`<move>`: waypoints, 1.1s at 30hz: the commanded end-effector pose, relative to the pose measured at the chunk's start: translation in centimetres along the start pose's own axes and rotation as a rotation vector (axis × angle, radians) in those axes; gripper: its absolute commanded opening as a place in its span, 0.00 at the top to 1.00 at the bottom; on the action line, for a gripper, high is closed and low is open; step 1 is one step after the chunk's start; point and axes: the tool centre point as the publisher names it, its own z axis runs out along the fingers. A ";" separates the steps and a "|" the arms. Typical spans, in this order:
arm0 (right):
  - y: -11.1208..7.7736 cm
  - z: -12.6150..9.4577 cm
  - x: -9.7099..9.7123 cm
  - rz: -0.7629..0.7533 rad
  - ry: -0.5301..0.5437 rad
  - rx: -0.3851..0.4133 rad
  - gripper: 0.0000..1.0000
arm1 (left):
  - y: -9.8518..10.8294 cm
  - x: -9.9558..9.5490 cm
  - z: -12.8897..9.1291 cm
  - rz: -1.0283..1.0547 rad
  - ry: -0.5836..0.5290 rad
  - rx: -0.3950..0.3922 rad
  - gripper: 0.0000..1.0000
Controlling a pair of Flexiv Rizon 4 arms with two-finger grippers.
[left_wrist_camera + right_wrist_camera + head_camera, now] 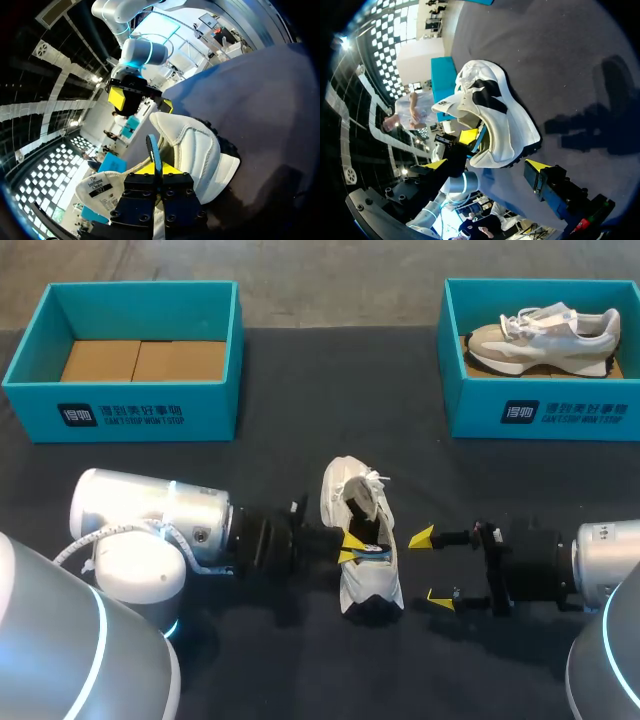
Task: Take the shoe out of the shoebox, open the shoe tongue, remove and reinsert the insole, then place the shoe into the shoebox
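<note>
A white shoe (345, 490) lies on the dark table between my two grippers, its opening facing up. My left gripper (352, 546) reaches into that opening and is shut on the blue-edged insole (151, 147), which stands on edge between its yellow tips (156, 168). The shoe's padded heel (195, 150) sits just beside those fingers. On the shoe's other side, my right gripper (432, 567) stands open, a short gap from the shoe. In the right wrist view the shoe (495, 110) lies ahead of the open gripper (486, 166).
An empty teal shoebox (120, 415) stands at the back left. A second teal shoebox (540, 410) at the back right holds a beige and white sneaker (545, 340). Bare dark tabletop lies between the boxes and in front of the shoe.
</note>
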 end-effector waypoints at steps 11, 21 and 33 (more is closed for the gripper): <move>-0.1 -0.1 0.1 0.001 -0.004 -0.002 0.00 | -0.7 -0.5 -0.1 -0.009 -0.034 0.010 0.53; -0.1 -0.1 0.1 0.001 -0.004 -0.002 0.00 | -2.8 -0.5 -0.5 -0.024 -0.051 0.045 0.67; -0.1 -0.1 0.1 0.001 -0.004 -0.002 0.00 | -2.4 -0.1 -0.2 -0.033 -0.021 0.051 1.00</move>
